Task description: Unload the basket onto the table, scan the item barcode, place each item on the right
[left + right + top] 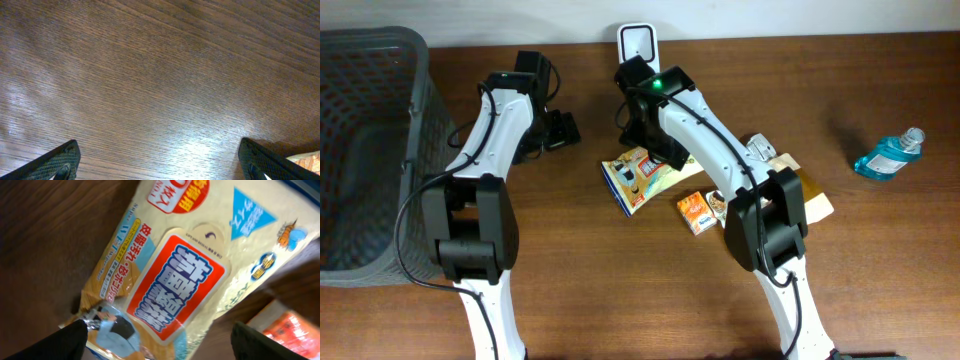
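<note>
**Fig.: overhead + both wrist views, scan task, approach stage.**

The wipes pack (175, 280) lies flat on the table (150, 75), printed face up, near centre and just in front of the white scanner (638, 42) at the table's back edge. No barcode shows on the visible face. It is presumably on the underside, which would explain why the pack must be lifted and turned rather than slid.

The right gripper (160, 342) hangs directly over the pack. Its fingers (65, 340) are spread wide, one to each side of the lower end, with nothing in hold; whether they touch the film can't be told. The wide spread suits a flat, floppy pack: the jaws must straddle an edge before closing.

The left gripper (162, 167) sits off to the side w/ fingers fully apart over bare wood, holding nothing — likely parked clear so the right arm has room near the scanner.

Other goods wait to the right: a small orange box (694, 212) just beside the pack and a blue bottle (885, 158) well apart. A dark basket (370, 150) stands at far left, prob. for scanned items.

Est. progress: early — pack not yet lifted or shown to the scanner.
</note>
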Robot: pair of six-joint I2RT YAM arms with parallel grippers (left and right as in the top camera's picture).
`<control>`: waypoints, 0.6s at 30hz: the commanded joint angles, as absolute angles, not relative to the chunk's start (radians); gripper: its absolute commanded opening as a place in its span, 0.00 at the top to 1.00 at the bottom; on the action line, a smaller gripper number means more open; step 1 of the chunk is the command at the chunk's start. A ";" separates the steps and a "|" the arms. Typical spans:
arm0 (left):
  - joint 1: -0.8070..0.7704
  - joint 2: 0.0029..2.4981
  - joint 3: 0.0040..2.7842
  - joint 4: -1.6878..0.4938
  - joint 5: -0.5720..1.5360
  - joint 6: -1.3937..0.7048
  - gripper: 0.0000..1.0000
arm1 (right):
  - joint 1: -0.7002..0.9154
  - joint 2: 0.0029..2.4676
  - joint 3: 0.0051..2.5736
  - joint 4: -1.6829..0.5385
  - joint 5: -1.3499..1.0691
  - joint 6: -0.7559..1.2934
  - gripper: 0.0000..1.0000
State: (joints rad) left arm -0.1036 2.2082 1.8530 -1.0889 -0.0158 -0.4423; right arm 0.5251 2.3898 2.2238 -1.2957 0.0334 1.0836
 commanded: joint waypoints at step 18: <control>-0.101 2.178 1.843 -1.090 -0.023 -0.440 0.01 | 0.503 2.426 1.995 -1.108 0.049 1.149 0.61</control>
State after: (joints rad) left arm -0.1036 2.2082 1.8530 -1.0885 -0.0158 -0.4423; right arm 0.5182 2.3928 2.0064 -1.0840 0.0208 1.2453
